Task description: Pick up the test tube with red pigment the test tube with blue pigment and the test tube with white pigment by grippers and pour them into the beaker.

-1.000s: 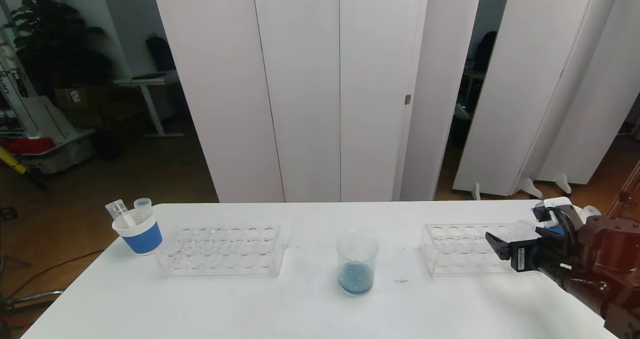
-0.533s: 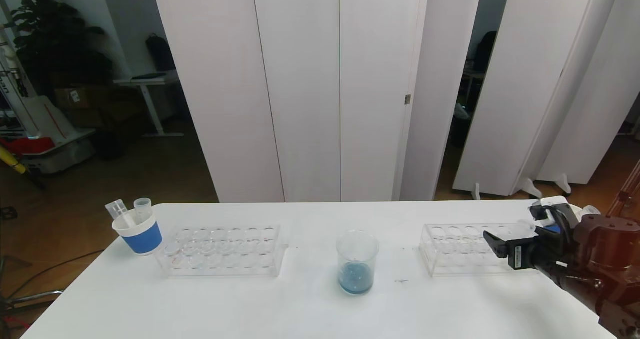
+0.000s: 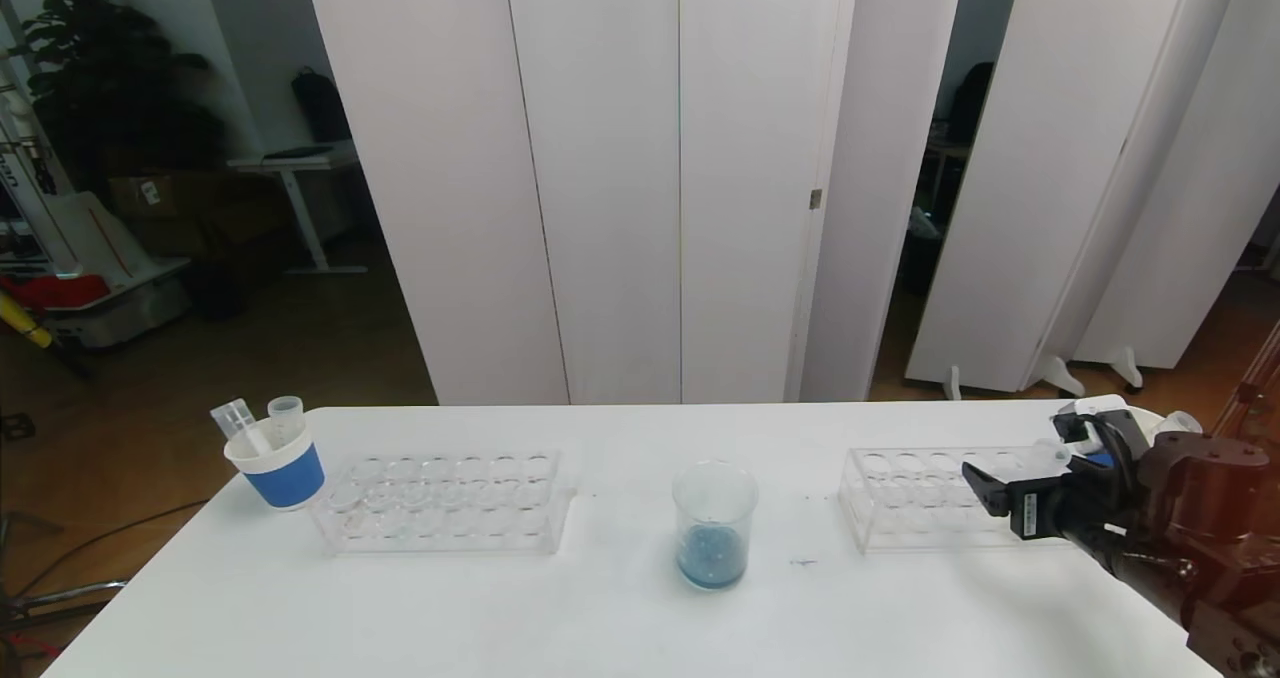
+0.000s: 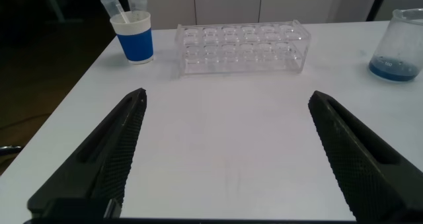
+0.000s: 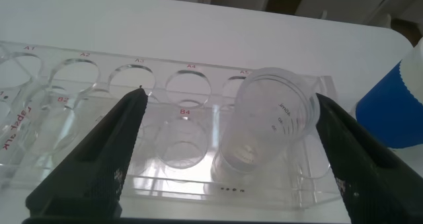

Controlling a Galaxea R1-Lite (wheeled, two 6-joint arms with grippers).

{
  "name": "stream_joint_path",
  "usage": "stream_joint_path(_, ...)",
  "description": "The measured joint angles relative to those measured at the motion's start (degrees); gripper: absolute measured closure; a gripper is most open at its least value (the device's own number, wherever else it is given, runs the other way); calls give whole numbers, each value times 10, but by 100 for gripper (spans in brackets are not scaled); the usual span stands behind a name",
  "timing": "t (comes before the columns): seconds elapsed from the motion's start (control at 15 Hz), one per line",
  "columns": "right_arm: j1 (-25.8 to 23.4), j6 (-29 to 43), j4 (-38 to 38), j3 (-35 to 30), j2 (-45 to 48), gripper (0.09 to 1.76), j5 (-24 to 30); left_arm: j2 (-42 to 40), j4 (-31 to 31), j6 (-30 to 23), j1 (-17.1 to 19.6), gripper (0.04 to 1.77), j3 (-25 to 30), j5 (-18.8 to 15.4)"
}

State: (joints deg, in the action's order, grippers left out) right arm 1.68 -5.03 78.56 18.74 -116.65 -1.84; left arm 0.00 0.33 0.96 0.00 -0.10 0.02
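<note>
1. My right gripper (image 3: pixel 1000 488) hangs over the right-hand rack (image 3: pixel 915 498), at about 3 o'clock from the beaker (image 3: pixel 714 524); its jaws stand wide apart and hold nothing.
2. Through my right wrist camera I see a clear, empty-looking tube (image 5: pixel 271 121) standing tilted in that rack (image 5: pixel 99 118), between my two fingers (image 5: pixel 99 161). I cannot tell whether either finger touches it.
3. A blue-banded white cup (image 5: pixel 393 108) sits just beside the far end of the rack, partly hidden behind my right arm in the head view.
4. The beaker stands upright near the middle of the worktop (image 3: pixel 620 618), between the two racks and apart from both. A layer of blue pigment lies in its bottom.
5. My left gripper (image 4: pixel 225 151) does not show in the head view. Its own camera shows the jaws spread wide over bare worktop (image 4: pixel 225 151), gripping nothing.
6. From that camera the left-hand rack (image 4: pixel 241 45) lies ahead, with another blue-banded cup (image 4: pixel 134 36) beside its outer end and the beaker (image 4: pixel 402 45) well off to the other side.
7. In the head view the left rack (image 3: pixel 445 503) is at 9 o'clock from the beaker, and the cup (image 3: pixel 280 463) just beyond it holds two clear tubes (image 3: pixel 245 423) leaning out of its mouth.
8. I cannot make out any tube with blue, white or red pigment.
</note>
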Motion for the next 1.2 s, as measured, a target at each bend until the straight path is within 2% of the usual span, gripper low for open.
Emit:
stream_joint_path(0.07,0,0,2,-1,-2,20,0,0,0,0,0,6,0,0)
stream_joint_path(0.13,0,2,4,-1,-2,43,0,0,0,0,0,6,0,0)
stream_joint_path(0.2,1,3,5,-1,-2,81,0,0,0,0,0,6,0,0)
stream_joint_path(0.27,-1,4,5,0,-2,128,-2,0,0,0,0,6,0,0)
stream_joint_path(0.33,0,3,7,0,-2,141,-3,0,0,0,0,6,0,0)
stream_joint_path(0.4,0,4,9,0,-2,124,-3,0,0,0,0,6,0,0)
stream_joint_path(0.47,1,7,10,-1,-1,115,-1,0,0,0,0,6,0,0)
stream_joint_path(0.6,0,9,10,-1,0,127,-1,0,0,0,0,6,0,0)
stream_joint_path(1.2,-2,36,6,10,4,127,2,0,0,0,0,6,0,0)
